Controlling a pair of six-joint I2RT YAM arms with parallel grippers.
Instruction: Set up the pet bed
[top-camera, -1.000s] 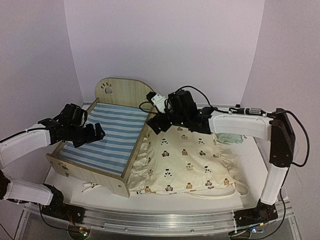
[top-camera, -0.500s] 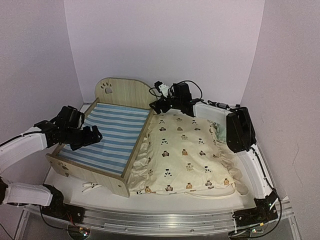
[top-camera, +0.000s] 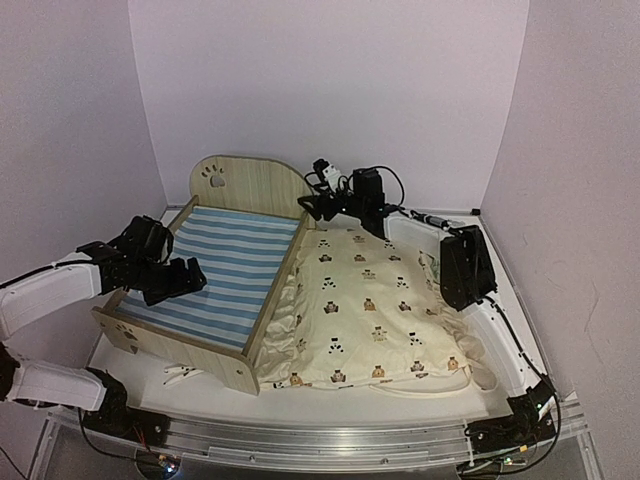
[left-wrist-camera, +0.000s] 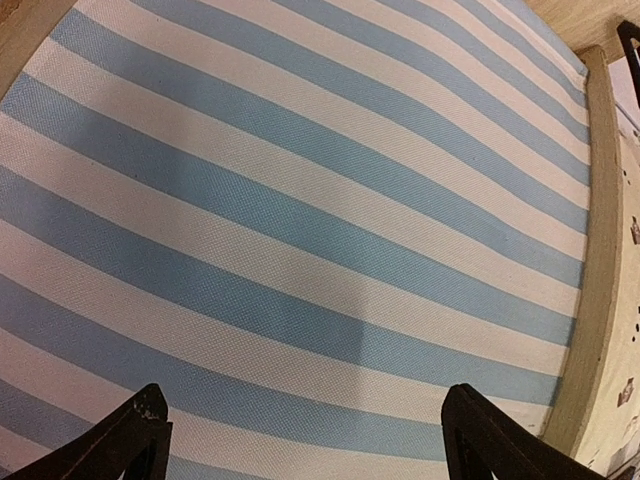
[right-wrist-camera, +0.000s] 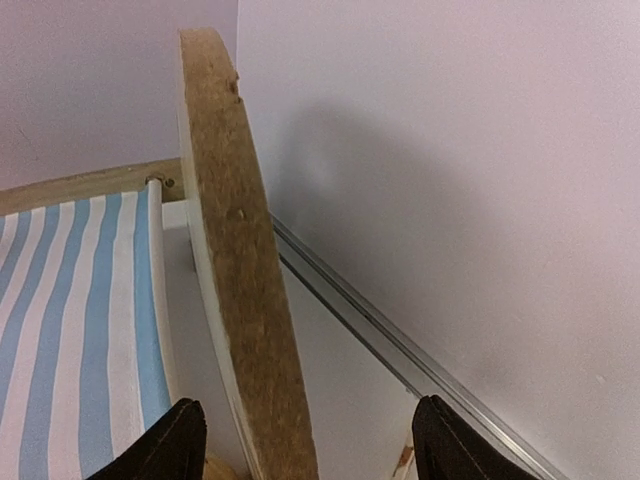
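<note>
1. Hovering low over the striped base (left-wrist-camera: 300, 220), the left gripper (top-camera: 178, 277) has its fingers spread wide, and nothing sits between them.
2. Up at the back, the right gripper (top-camera: 312, 207) is at the right end of the headboard (top-camera: 250, 185). The wrist view shows the board's raw edge rising between its 2 fingers (right-wrist-camera: 180, 440). One finger is close to the wood and the other stands clear, so nothing is clamped yet.
3. The pet bed (top-camera: 215, 270) sits on the table's left half with its headboard toward the back wall. The bear-print cushion (top-camera: 375, 310) lies flat against its right rail.
4. My read: the frame is being squared up before any bedding goes in. The next move calls for a centred pinch on that thin board, gentle enough not to tip the frame.
5. I can't tell whether the nearer right finger touches wood. The right arm's elbow covers the cushion's far right corner. A small pale object (top-camera: 182, 375) at the bed's near foot is too small to name.
</note>
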